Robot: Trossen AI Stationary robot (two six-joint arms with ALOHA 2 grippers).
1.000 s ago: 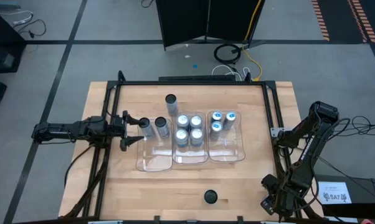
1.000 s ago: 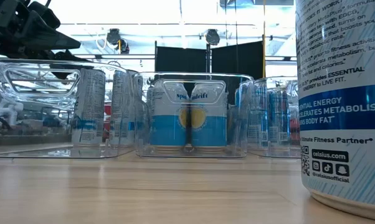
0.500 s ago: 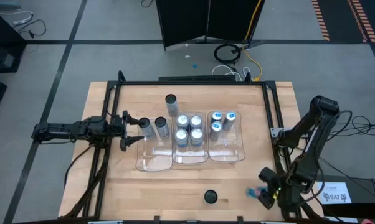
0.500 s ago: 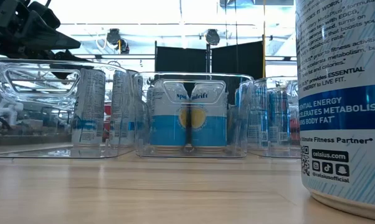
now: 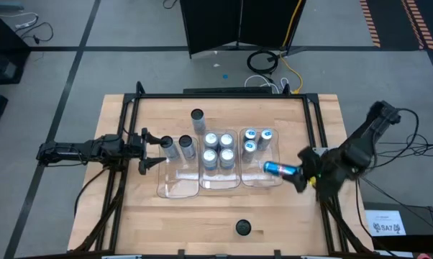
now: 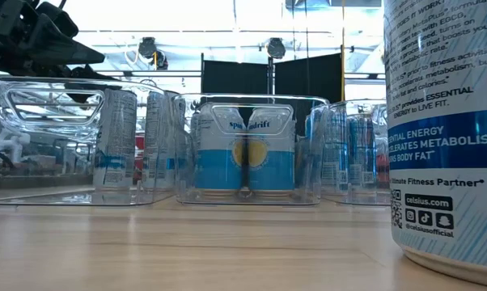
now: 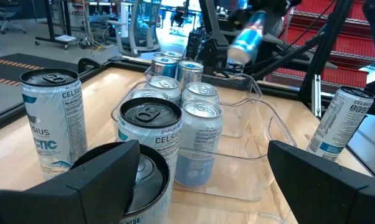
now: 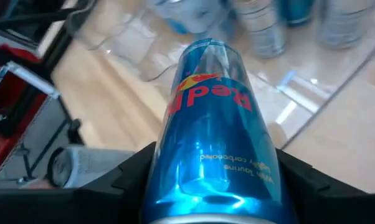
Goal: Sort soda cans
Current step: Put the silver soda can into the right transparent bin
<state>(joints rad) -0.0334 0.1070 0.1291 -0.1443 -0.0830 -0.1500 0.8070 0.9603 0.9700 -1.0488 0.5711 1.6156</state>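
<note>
- A wooden counter [image 5: 130, 216] holds three clear plastic trays side by side; the middle tray [image 5: 220, 183] serves as the landmark here.
- The middle tray holds four silver-topped cans [image 5: 218, 149] standing upright in a two-by-two block.
- The tray on the right arm's side of it, the right tray [image 5: 263, 181], holds three blue-topped cans [image 5: 257, 139] upright at its far end.
- The right gripper [image 5: 300, 173] hovers over the near outer corner of that right tray, its fingers clamped on a blue can [image 5: 280, 170] that lies on its side in the air, pointing toward the middle tray.
- The tray on the other side of the middle tray, the left tray [image 5: 177, 188], holds two dark-topped cans [image 5: 178, 147] upright at its far end.
- The left gripper [image 5: 153, 150] sits level just outside the left tray, its fingers spread wide and holding nothing, in line with those two cans.
- A lone dark-topped can [image 5: 197, 119] stands on the counter just beyond the middle tray's far left corner.
- Another dark-topped can [image 5: 243, 228] stands alone near the counter's front edge, well apart from the middle tray.
</note>
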